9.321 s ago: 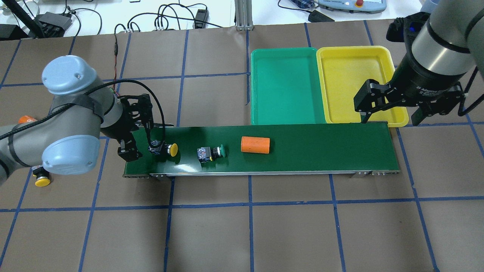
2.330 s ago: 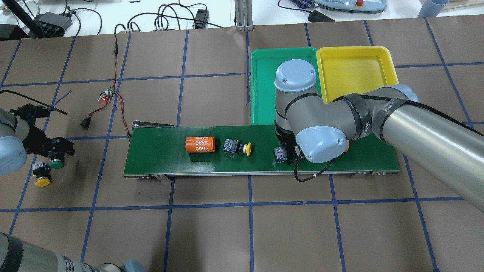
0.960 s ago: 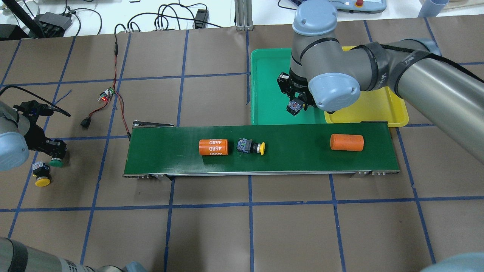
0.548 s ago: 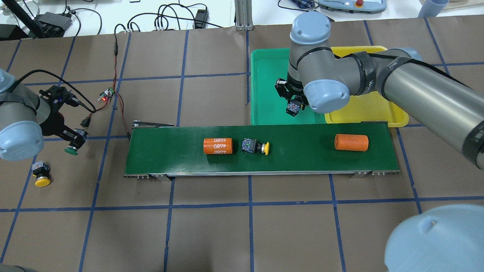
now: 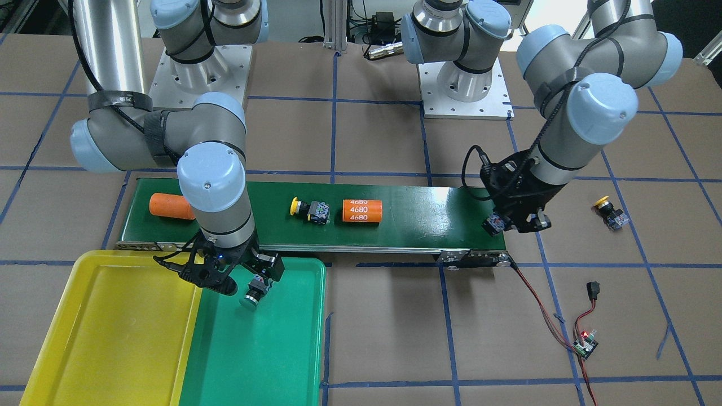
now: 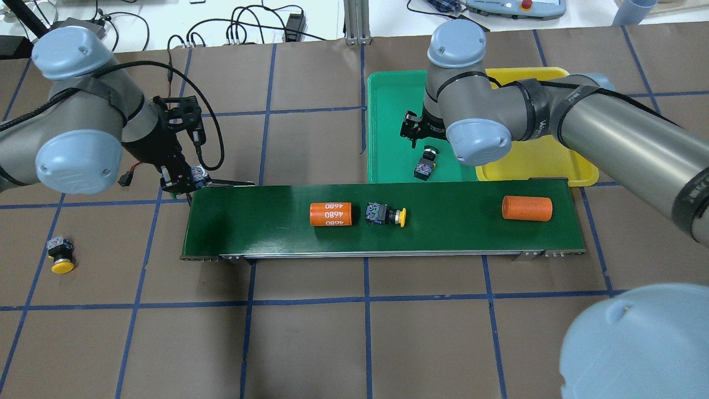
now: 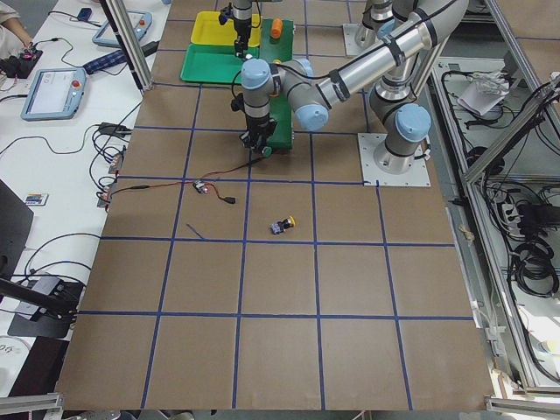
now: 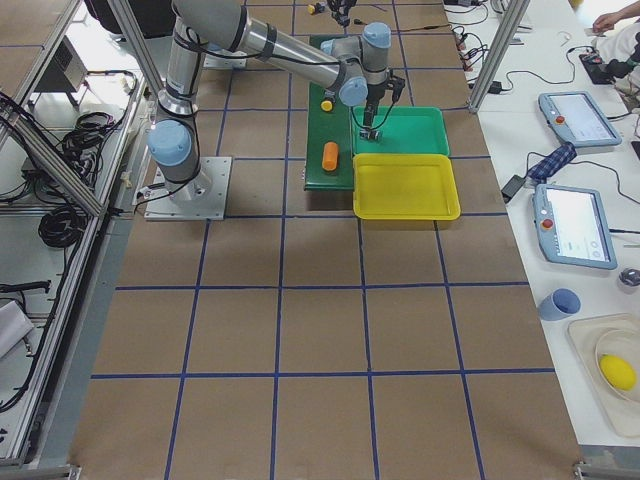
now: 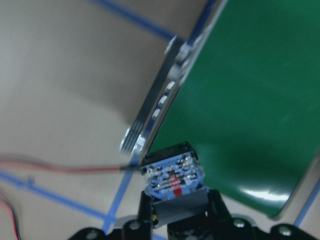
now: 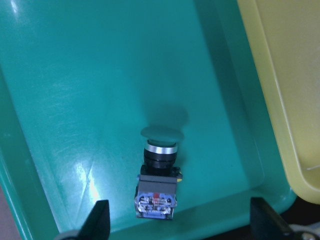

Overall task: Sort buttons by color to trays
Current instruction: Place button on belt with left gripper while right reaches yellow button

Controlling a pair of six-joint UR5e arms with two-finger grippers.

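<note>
Two buttons matter most here, one at each arm.

Front-facing view: the right gripper [image 5: 247, 280] hangs over the shallow green plastic tray [image 5: 271, 349]. A green-capped push-button on a black blocky body [image 5: 252, 294] sits close beneath its fingers; we cannot tell here whether they touch. The left gripper [image 5: 507, 220] grasps a blue-grey button body [image 5: 495, 224] over the end of the long dark green conveyor belt [image 5: 423, 206]. That button's cap is hidden from us.

Overhead view: the green-capped button lies inside the green tray, near the middle of the side beside the belt, with the shallow yellow plastic tray [image 6: 554, 163] next to it. A yellow-capped push-button [image 6: 386, 215] lies on the belt with its long axis along the belt and its cap toward the trays' end. Its body is just beside an orange cylinder marked 4680 [image 6: 330, 214]. From the right gripper it lies toward the robot and slightly to the robot's left. We judge the right arm the nearer, with fingers best closing across the belt. A second yellow-capped button [image 6: 60, 257] rests on the brown paper table [image 6: 310, 343], well apart, on the left arm's side.

Side views: everything is too small for us to add anything.

Left wrist view: two fingers pinch the button body, with the belt's end just ahead.

Right wrist view: the fingertips stand wide apart, released. The green-capped button lies free on the tray floor between them.
</note>
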